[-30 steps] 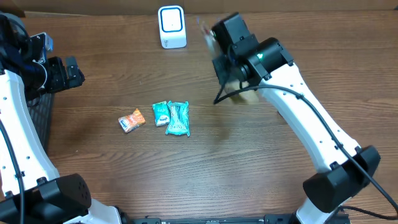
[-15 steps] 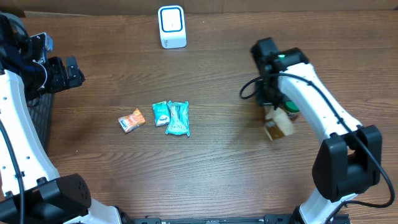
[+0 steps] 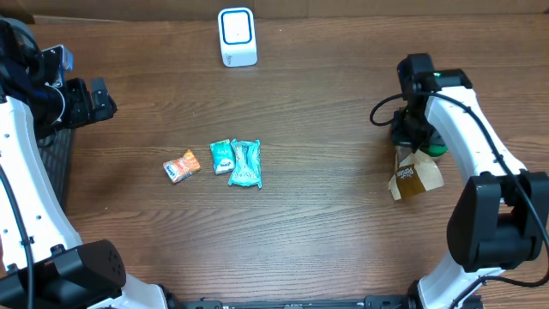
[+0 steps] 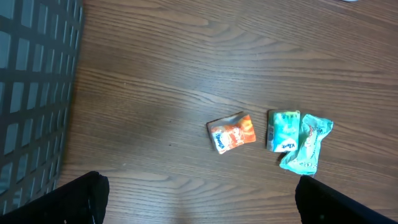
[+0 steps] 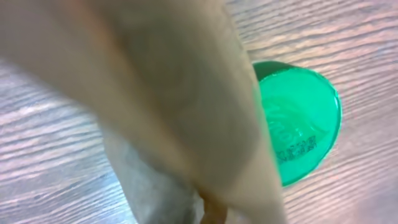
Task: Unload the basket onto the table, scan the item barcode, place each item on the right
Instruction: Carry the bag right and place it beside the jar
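Black mesh of a basket (image 3: pixel 53 163) lines the left edge, where the left gripper (image 3: pixel 101 99) hangs with its jaws spread wide, holding nothing. Mid-table lie an orange packet (image 3: pixel 181 166), a small teal packet (image 3: pixel 222 157) and a longer teal packet (image 3: pixel 245 164) touching it. The white scanner (image 3: pixel 237 37) stands at the far edge. At the right, the right gripper (image 3: pixel 412 142) is clamped on a brown paper packet (image 3: pixel 417 176), just beside a green round container (image 3: pixel 437 148).
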You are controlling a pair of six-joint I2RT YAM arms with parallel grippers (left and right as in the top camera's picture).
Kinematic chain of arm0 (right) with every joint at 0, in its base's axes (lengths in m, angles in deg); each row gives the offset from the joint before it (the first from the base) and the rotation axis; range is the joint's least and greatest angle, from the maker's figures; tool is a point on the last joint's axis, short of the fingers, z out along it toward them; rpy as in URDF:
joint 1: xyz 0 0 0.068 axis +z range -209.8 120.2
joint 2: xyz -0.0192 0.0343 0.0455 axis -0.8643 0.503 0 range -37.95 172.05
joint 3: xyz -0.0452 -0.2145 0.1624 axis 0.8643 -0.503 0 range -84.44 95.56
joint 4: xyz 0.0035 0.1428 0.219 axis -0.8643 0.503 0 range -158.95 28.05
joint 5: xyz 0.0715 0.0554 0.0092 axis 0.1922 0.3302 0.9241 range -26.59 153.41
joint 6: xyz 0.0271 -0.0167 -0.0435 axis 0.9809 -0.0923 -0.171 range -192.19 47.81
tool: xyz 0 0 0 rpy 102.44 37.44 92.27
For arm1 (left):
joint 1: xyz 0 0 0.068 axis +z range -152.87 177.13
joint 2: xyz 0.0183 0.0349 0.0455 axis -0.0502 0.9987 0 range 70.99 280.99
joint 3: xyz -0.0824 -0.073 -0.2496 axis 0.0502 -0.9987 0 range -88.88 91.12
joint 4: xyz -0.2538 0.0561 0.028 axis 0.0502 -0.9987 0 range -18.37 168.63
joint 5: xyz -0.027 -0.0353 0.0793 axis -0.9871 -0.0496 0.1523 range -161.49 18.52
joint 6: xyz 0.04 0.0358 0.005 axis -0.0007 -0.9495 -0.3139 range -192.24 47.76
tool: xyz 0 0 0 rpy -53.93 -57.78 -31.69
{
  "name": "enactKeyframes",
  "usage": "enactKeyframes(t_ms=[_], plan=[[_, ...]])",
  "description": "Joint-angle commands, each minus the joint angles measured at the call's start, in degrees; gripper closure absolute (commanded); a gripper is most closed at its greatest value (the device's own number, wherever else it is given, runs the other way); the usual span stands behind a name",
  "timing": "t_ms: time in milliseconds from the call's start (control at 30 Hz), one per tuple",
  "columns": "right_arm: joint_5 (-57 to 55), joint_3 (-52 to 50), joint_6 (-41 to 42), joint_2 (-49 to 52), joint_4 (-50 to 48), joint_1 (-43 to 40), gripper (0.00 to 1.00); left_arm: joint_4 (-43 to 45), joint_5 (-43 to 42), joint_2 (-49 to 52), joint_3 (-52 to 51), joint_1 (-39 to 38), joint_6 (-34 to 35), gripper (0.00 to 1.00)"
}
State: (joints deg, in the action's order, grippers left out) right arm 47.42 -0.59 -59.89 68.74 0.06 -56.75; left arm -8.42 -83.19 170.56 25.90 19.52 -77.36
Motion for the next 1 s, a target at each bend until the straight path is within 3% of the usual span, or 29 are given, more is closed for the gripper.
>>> enactKeyframes(t_ms=[0,200,467,500,533,567,700,800,967], plan=[[5.2,-0.5,-3.2,-0.2,-1.9,-0.1,0.96,0.1,-0.1,0.1,0.1,0.1,-1.1,0.01],[22.8,-0.5,-7.9,-0.2,-9.4,-1.5,0.96,0.1,-0.1,0.1,0.1,0.1,-1.1,0.00],[29.6,-0.5,-7.6,-0.2,-16.2,-7.8,0.95,0.1,-0.1,0.1,0.1,0.1,-1.1,0.01],[29.6,-0.5,-7.6,-0.2,-16.2,-8.2,0.87,0.1,-0.1,0.1,0.1,0.1,-1.1,0.01],[29.6,-0.5,-7.7,-0.2,-16.2,-8.5,0.60,0.1,-0.1,0.1,0.1,0.1,-1.1,0.01],[29.6,-0.5,-7.7,-0.2,-16.1,-8.7,0.45,0.1,-0.1,0.1,0.1,0.1,-1.1,0.00],[29.9,-0.2,-7.6,-0.2,-16.3,-8.7,0.17,0.1,-0.1,0.1,0.1,0.1,-1.1,0.00],[30.3,2.1,-7.6,-0.2,-14.9,-8.7,0.12,0.1,-0.1,0.1,0.1,0.1,-1.1,0.01],[35.3,11.0,-7.7,-0.2,-7.9,-8.7,0.14,0.1,-0.1,0.1,0.1,0.1,-1.1,0.00]])
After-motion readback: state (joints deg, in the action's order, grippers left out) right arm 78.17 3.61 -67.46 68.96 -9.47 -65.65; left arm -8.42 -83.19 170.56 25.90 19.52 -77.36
